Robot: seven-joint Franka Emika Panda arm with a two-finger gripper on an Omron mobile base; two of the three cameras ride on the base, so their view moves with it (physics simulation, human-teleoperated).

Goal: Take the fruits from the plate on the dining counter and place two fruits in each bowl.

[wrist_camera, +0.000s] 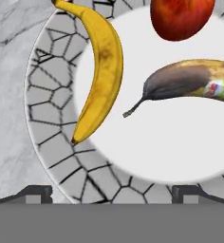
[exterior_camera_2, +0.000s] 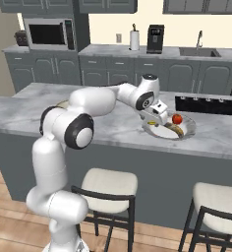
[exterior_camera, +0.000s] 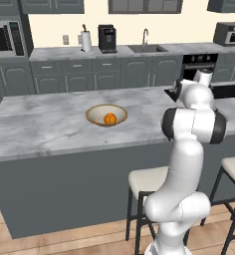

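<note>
Hand view: gripper (wrist_camera: 112, 192) is seen open and empty above the plate (wrist_camera: 52, 128), where yellow banana (wrist_camera: 102, 71), browned banana (wrist_camera: 190, 83) and apple (wrist_camera: 180, 16) remain. One orange (exterior_camera: 109, 118) lies in a bowl (exterior_camera: 106, 115). Descent onto one fruit is judged next.

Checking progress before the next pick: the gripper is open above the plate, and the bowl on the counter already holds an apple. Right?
Not quite. The bowl holds an orange, as the left base view shows. The apple is still on the plate, seen in the hand view. The rest stands: the gripper is open above the plate.
</note>
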